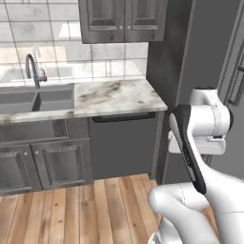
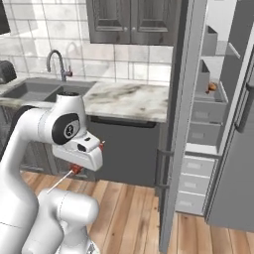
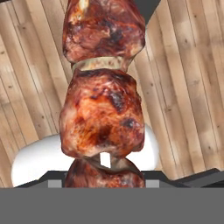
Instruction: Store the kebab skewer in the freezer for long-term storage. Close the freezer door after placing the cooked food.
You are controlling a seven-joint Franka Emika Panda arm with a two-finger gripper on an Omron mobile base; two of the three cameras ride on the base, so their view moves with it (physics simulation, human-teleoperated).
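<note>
Gripper (image 2: 82, 163) clenched on the kebab skewer (image 3: 103, 109), whose browned meat chunks hang over the wood floor (image 3: 192, 87) in the hand view; fingertips are hidden behind the meat. Judged step: carrying the food toward the freezer (image 2: 211, 129), which stands open to the arm's right, shelves and drawers exposed. Next move calls for swinging right past the freezer door (image 2: 178, 124) edge. An orange item on a shelf is indistinct.
</note>
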